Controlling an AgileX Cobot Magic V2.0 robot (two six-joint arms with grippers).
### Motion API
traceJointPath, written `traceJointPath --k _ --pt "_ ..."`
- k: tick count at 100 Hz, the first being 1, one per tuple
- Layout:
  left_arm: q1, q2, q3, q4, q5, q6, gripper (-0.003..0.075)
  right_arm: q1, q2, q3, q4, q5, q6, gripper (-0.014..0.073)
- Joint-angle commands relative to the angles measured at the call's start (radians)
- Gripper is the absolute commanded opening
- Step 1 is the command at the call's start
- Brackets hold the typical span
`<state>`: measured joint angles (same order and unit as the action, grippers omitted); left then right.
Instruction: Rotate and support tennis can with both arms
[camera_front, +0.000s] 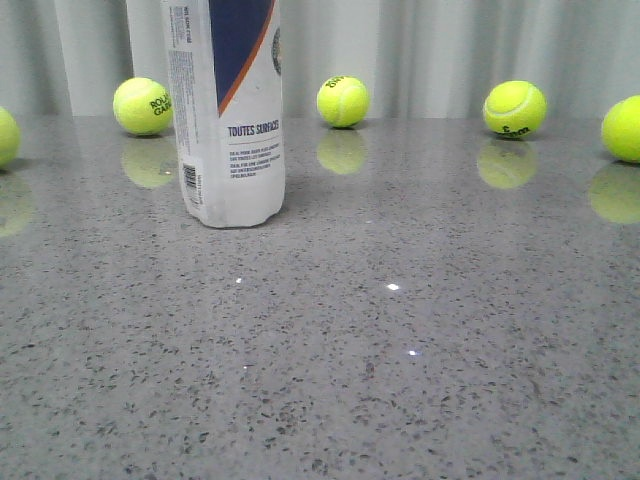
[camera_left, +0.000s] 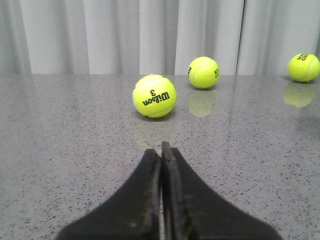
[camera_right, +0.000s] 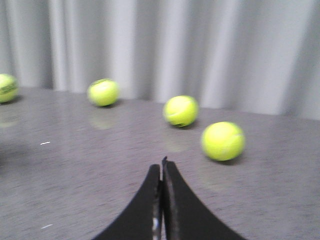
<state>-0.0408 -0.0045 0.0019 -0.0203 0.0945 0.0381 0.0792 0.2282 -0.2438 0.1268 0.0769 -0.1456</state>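
The tennis can (camera_front: 231, 110) stands upright on the grey speckled table at the back left of the front view. It has a white label with a navy section, an orange stripe and a barcode, and its top is cut off by the frame. Neither arm shows in the front view. My left gripper (camera_left: 160, 148) is shut and empty, low over the table, with a Wilson tennis ball (camera_left: 154, 96) beyond it. My right gripper (camera_right: 160, 164) is shut and empty over the table. The can shows in neither wrist view.
Several yellow-green tennis balls lie along the back of the table, such as those at the front view's back left (camera_front: 142, 106), middle (camera_front: 342, 101) and right (camera_front: 514, 108). More balls (camera_right: 223, 140) (camera_right: 181, 110) lie ahead of my right gripper. A pale curtain hangs behind the table.
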Motion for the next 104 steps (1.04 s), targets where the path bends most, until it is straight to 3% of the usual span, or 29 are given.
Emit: traceJointPath --k 1,21,34,39,104 --pt "0.001 -0.028 0.044 -0.007 -0.08 -0.004 -0.0019 -0.066 0.0 0.036 -0.101 -0.174 0.083 -0.0067" --pt "0.001 -0.028 0.044 -0.007 -0.08 -0.004 -0.0018 -0.154 -0.108 0.185 -0.285 -0.176 0.286 -0.0067" --pt "0.001 -0.028 0.044 -0.007 -0.08 -0.004 -0.0018 -0.155 -0.212 0.277 -0.292 -0.175 0.299 -0.0067" --pt "0.001 -0.028 0.044 -0.007 -0.08 -0.004 -0.0018 -0.155 -0.262 0.272 -0.292 -0.093 0.304 -0.0067" --pt "0.001 -0.028 0.044 -0.007 -0.078 -0.004 -0.0019 -0.155 -0.256 0.273 -0.292 -0.116 0.304 -0.0067"
